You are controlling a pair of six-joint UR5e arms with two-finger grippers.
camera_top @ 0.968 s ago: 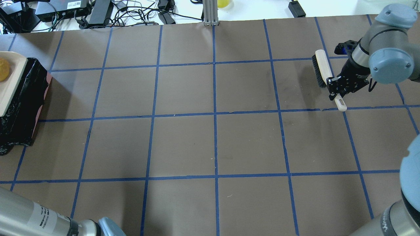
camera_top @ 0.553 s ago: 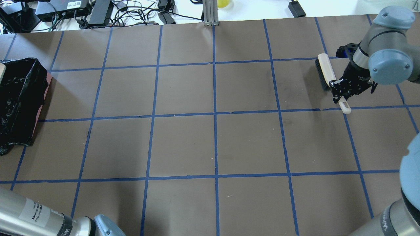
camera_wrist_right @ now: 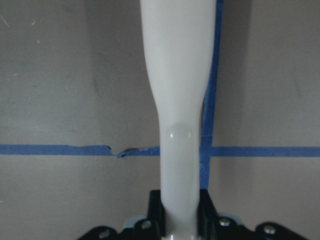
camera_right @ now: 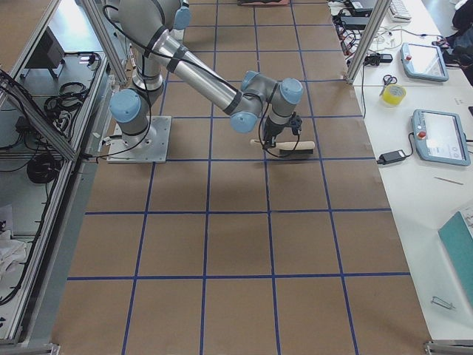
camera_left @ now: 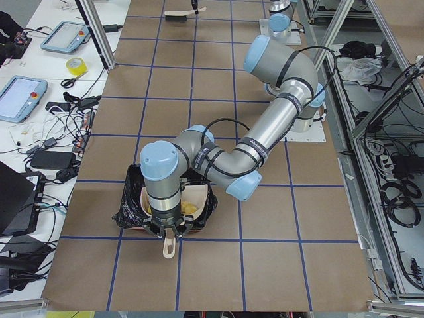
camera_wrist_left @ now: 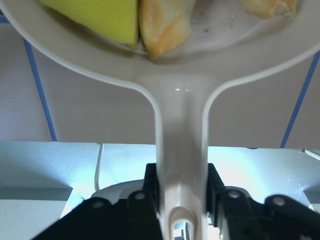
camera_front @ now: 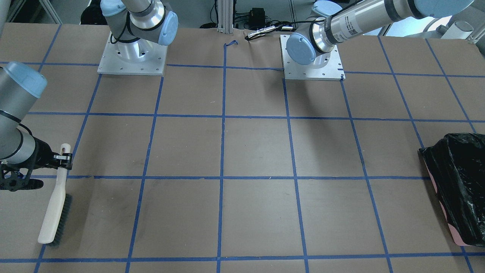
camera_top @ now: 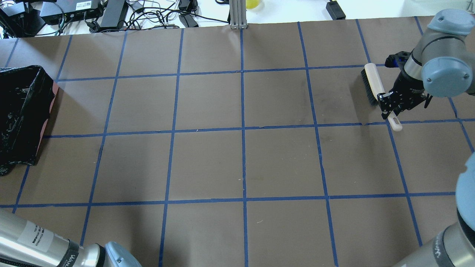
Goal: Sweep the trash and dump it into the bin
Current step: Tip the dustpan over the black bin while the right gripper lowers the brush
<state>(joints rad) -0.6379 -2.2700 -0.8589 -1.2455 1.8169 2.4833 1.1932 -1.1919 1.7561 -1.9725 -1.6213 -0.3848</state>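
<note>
The bin (camera_top: 22, 111), pink with a black bag, stands at the table's left end; it also shows in the front view (camera_front: 458, 185) and the left view (camera_left: 132, 205). My left gripper (camera_wrist_left: 182, 195) is shut on the handle of the beige dustpan (camera_wrist_left: 182, 100) and holds it tilted over the bin (camera_left: 189, 199). In the pan lie the yellow sponge wedge (camera_wrist_left: 100, 20), the orange-white crescent (camera_wrist_left: 162, 27) and a golden piece (camera_wrist_left: 270, 6) at the frame's top edge. My right gripper (camera_top: 389, 105) is shut on the handle of a cream brush (camera_top: 372, 79) at the far right, bristles on the table.
Cables and electronics (camera_top: 111, 11) line the far edge, with an aluminium post (camera_top: 237, 15) at its middle. The arm bases (camera_front: 132, 57) (camera_front: 312, 57) sit at the robot's side. Tablets (camera_left: 20, 96) lie beyond the table edge.
The dustpan, seen over the bin's left edge a second ago, has moved out of the overhead view. My right gripper has moved the brush a little to the right.
</note>
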